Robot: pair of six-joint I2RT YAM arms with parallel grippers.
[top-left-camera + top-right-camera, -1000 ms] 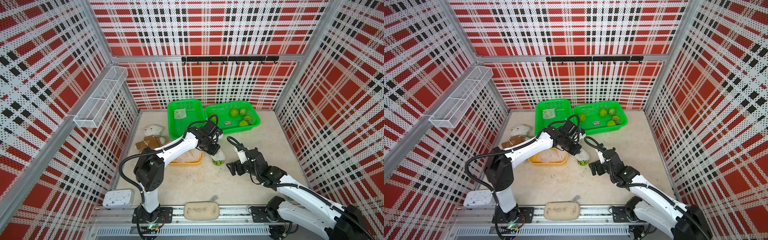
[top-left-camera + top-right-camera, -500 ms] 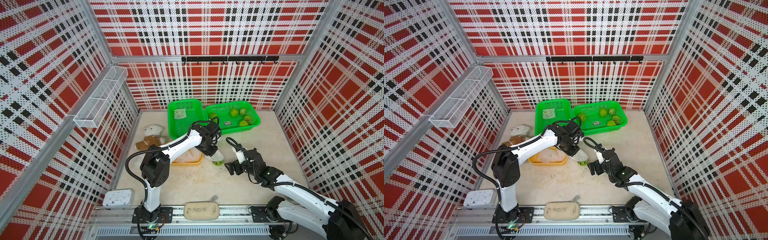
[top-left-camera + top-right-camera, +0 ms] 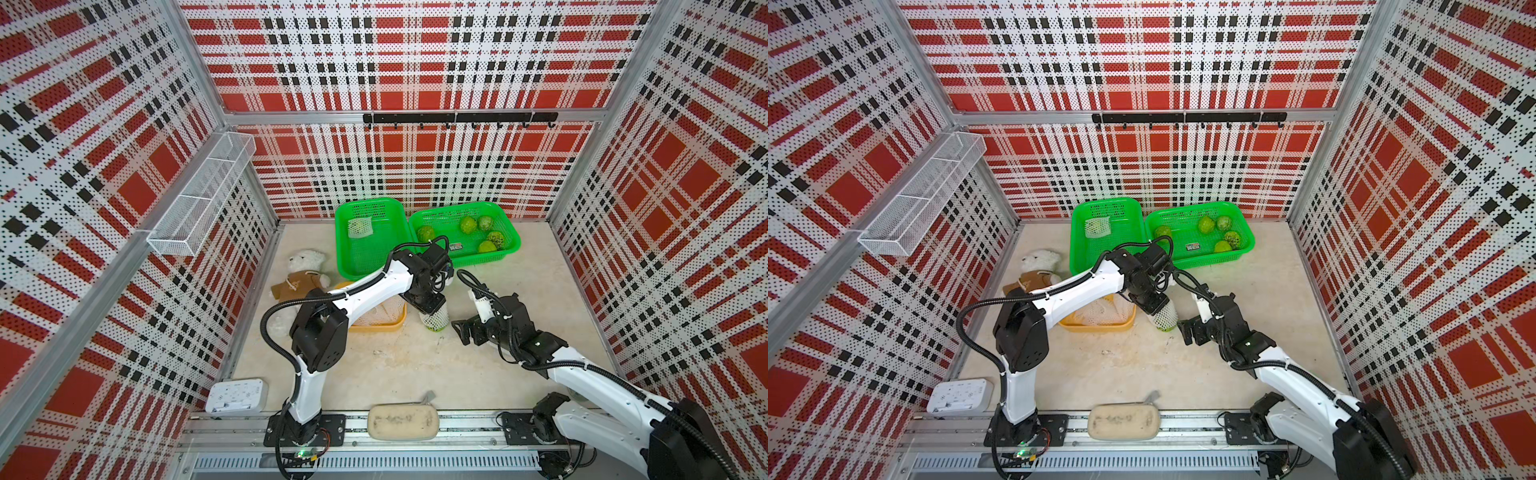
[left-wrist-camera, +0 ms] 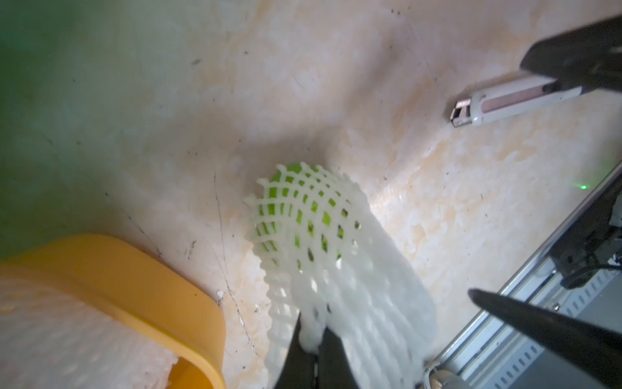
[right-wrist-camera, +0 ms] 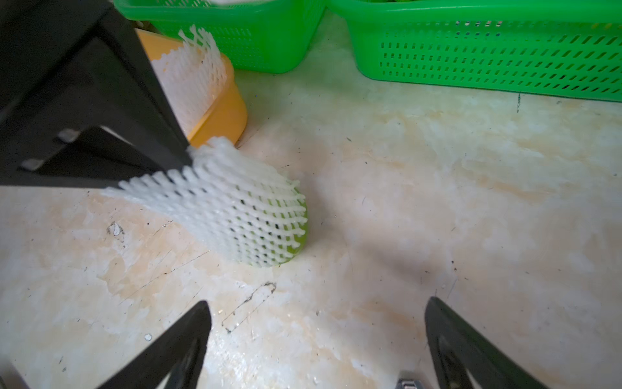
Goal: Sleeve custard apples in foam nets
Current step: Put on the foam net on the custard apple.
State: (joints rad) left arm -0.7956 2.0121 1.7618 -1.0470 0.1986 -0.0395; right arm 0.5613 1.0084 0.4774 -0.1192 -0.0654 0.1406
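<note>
Okay, left gripper (image 3: pixel 432 308) is pinching the top edge of a foam net (image 3: pixel 435 318), jaws pressed together on the mesh. In the left wrist view its fingers (image 4: pixel 303 357) are clamping the gathered white end. That net is hanging tilted, with one custard apple (image 5: pixel 300 235) sitting inside at the low end and green skin peeking out of the open bottom. It is sitting on or just over the table (image 3: pixel 415 365), and I cannot tell whether it is touching. It is just beside the yellow tray (image 3: pixel 376 329), between both arms. Meanwhile right gripper (image 3: pixel 462 332) is hovering near the netted fruit, jaws spread wide, gripping nothing and staying apart from it. Spare nets (image 3: pixel 380 312) are lying in the yellow tray. Five bare fruits (image 3: pixel 468 224) are sitting in the right green basket (image 3: pixel 478 262). One sleeved fruit (image 3: pixel 360 227) is lying in the left green basket (image 3: pixel 368 259). Both baskets are sitting at the back wall.
</note>
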